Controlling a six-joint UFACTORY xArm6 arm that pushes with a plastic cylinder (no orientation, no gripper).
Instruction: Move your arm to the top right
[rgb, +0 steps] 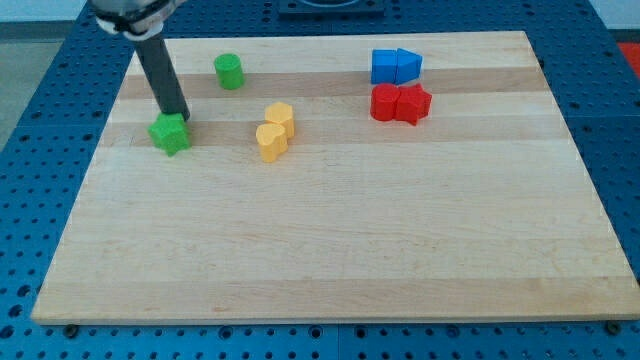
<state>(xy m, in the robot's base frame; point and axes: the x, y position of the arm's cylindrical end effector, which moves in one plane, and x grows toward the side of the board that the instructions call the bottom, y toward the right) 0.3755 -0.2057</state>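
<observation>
My tip (179, 117) is at the view's upper left, touching the top edge of a green star-shaped block (170, 133). The dark rod (160, 75) rises from it toward the view's top left. A green cylinder (229, 71) lies up and to the right of the tip. Two yellow blocks (274, 131) sit together near the middle left. Two blue blocks (396, 66) sit side by side at the upper right, with two red blocks (400, 103) just below them. The tip is far left of the blue and red pairs.
The wooden board (330, 250) lies on a blue perforated table (30, 200). The board's edges are near all sides of the view.
</observation>
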